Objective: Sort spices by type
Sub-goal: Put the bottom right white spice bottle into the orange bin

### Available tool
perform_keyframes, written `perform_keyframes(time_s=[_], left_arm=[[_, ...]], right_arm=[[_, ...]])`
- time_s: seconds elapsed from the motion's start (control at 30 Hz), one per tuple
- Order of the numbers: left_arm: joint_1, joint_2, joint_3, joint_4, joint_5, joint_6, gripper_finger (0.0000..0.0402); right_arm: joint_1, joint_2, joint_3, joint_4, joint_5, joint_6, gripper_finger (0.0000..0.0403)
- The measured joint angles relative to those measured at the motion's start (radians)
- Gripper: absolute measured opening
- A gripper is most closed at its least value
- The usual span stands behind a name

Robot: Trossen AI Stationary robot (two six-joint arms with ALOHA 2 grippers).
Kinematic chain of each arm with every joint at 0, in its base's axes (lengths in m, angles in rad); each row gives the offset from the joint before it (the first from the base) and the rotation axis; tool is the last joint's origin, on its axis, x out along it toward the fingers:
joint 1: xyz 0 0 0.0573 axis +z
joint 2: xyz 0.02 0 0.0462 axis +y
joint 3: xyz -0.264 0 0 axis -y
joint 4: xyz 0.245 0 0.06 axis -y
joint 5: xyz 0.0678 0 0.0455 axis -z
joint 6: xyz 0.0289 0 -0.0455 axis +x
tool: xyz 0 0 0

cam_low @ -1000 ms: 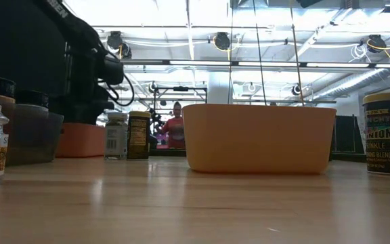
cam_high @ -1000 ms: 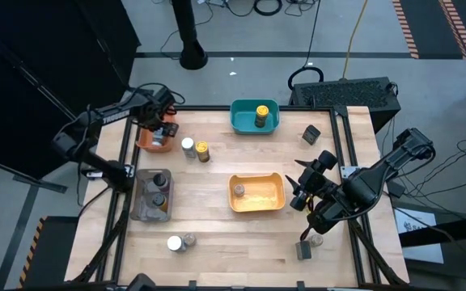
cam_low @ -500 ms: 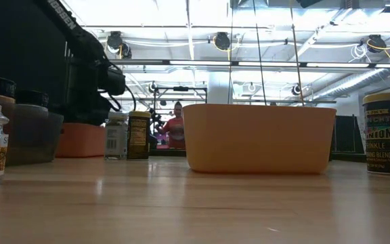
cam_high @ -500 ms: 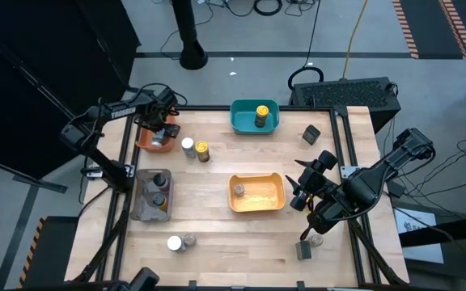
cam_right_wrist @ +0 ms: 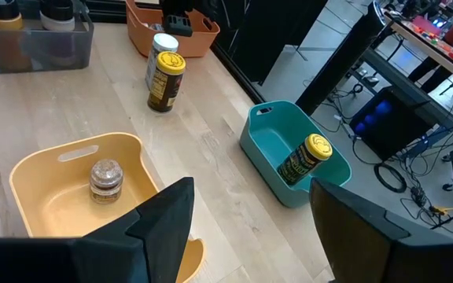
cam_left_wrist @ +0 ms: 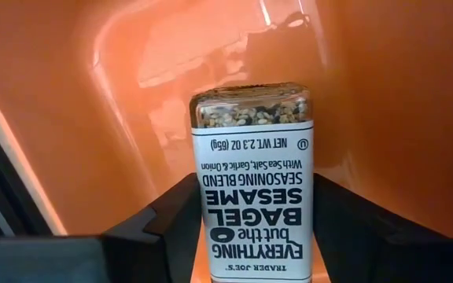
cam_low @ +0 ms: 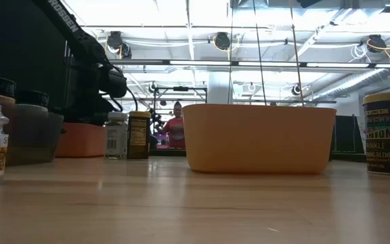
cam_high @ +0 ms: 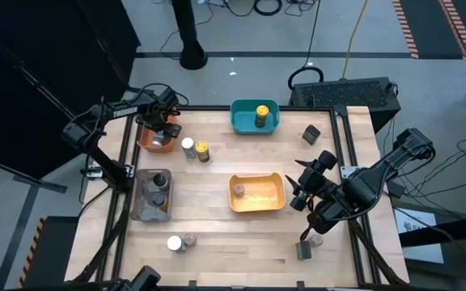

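My left gripper reaches down into the orange bin at the table's far left. Between its fingers lies a glass spice jar with a white bagel-seasoning label. My right gripper hangs open above the table's right side, nothing between its fingers. A white-lidded jar and a yellow-lidded jar stand on the table beside the orange bin. One yellow-lidded jar lies in the teal bin. Another jar sits in the yellow bin. My left gripper pinches the jar between its two fingers, one on each narrow side of the label. The fingers come from above, pointing down, and the jar lies on its side in the orange bin, label up. Whether it rests on the bin's floor does not show.
A grey bin with two jars stands at the left. Two jars stand near the front edge. Two more jars stand at the near right, and a dark one at the far right. Bare wood lies in the middle.
My left gripper has sunk lower into the orange bin. My right arm has kept still.
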Motion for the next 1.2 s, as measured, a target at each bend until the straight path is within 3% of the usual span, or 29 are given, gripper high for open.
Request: perform_keyframes(time_s=[0.4,0.73,0.9,1.0,1.2], left_arm=[[0.000,-0.045,-0.001,0.007,-0.063,0.006,0.0204],[-0.047,-0.295,-0.001,0.033,-0.131,0.055,0.0204],[-0.170,-0.483,-0.001,0.112,-0.132,0.138,0.0204],[-0.281,-0.599,-0.001,0.247,-0.103,0.180,0.0204],[-0.543,-0.754,-0.018,0.608,0.069,0.282,0.0204]], right_arm=[[0.000,0.000,0.000,0.000,0.002,0.000,0.0238],[0.000,0.000,0.000,0.000,0.010,-0.004,0.0238],[-0.001,0.000,0.000,0.000,0.040,-0.008,0.0238],[-0.002,0.000,-0.017,0.021,0.069,-0.027,0.0238],[-0.020,0.000,-0.067,0.108,0.153,-0.110,0.0238]])
